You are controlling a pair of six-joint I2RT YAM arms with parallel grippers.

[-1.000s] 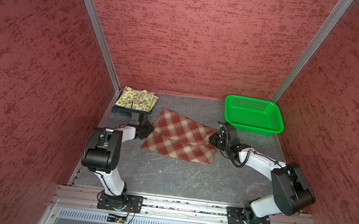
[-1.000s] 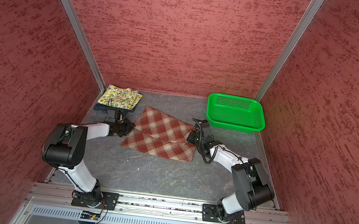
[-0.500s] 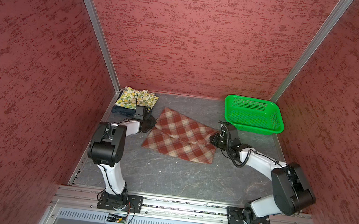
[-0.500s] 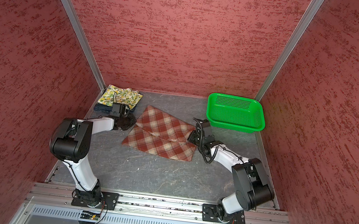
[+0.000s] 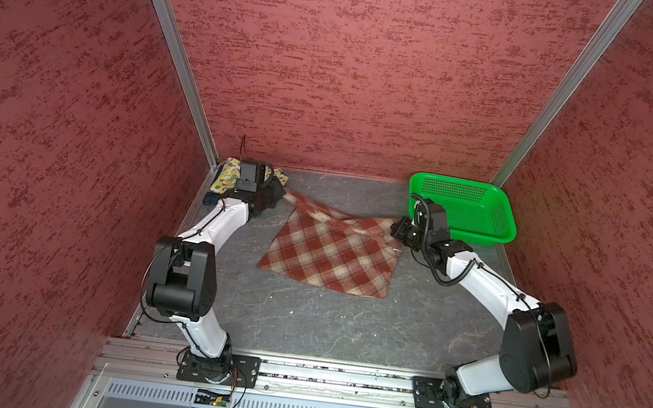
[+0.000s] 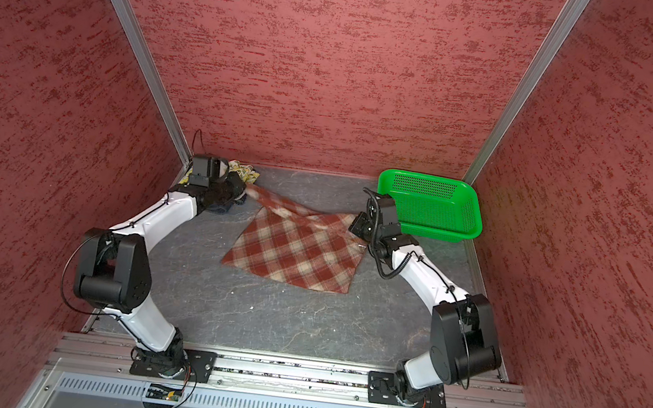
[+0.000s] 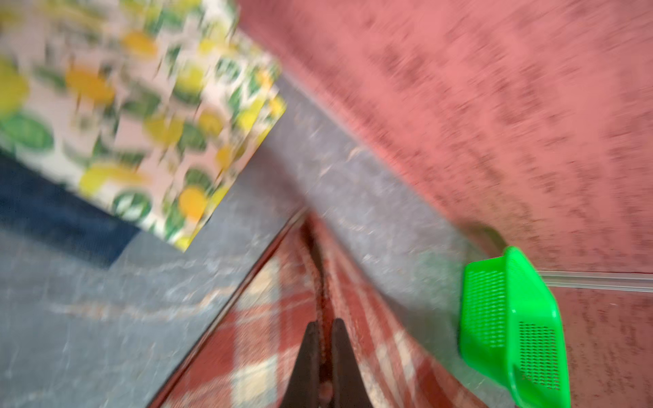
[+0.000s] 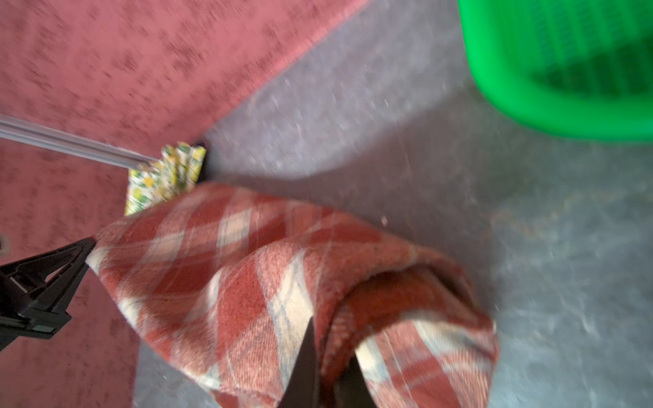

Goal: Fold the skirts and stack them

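The rust-red and cream plaid skirt (image 5: 332, 251) (image 6: 298, 252) has its far edge lifted and stretched between both grippers, while its near part lies on the grey floor. My left gripper (image 5: 282, 195) (image 6: 247, 189) (image 7: 325, 323) is shut on the skirt's left corner (image 7: 254, 335), close to the back left stack. My right gripper (image 5: 395, 227) (image 6: 354, 225) (image 8: 328, 339) is shut on the right corner (image 8: 229, 275). In the back left corner the folded lemon-print skirt (image 5: 223, 174) (image 6: 243, 170) (image 7: 141, 106) (image 8: 162, 176) lies on the navy denim skirt (image 5: 210, 199) (image 7: 53, 212), partly hidden by my left wrist.
A green perforated basket (image 5: 453, 180) (image 6: 424, 176) (image 7: 509, 318) (image 8: 565, 116) stands at the back right, just behind my right wrist. Red textured walls close in the left, back and right sides. A metal rail (image 5: 338, 376) runs along the front edge.
My left gripper shut on the plaid skirt's left corner and lifted it back toward the stack. The skirt's far edge rose off the floor and now stretches between both grippers.
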